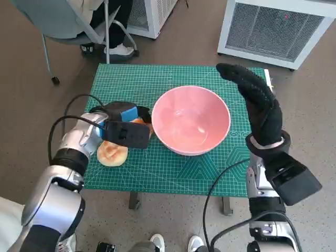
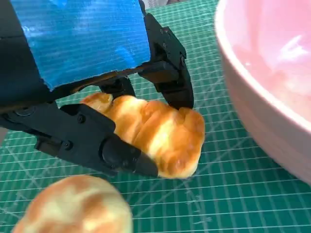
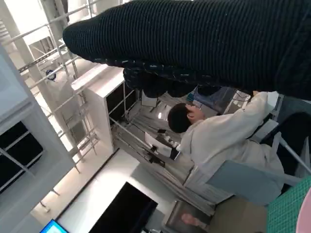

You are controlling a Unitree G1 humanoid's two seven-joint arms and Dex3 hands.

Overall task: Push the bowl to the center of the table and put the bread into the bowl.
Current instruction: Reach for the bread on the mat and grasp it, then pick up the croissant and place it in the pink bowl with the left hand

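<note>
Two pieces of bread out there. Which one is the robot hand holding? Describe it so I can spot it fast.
Start at the pink bowl on the green mat. Just off the bowl's rim, the left robot hand grips a long golden, ridged bread. The round bun lies loose beside it, farther from the bowl.

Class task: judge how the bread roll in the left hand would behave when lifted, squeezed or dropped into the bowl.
The roll looks puffy and glazed, so probably light and squashy. The left hand pinches it between fingers, so denting seems likelier than slipping. Dropped, it probably wouldn't break.
</note>
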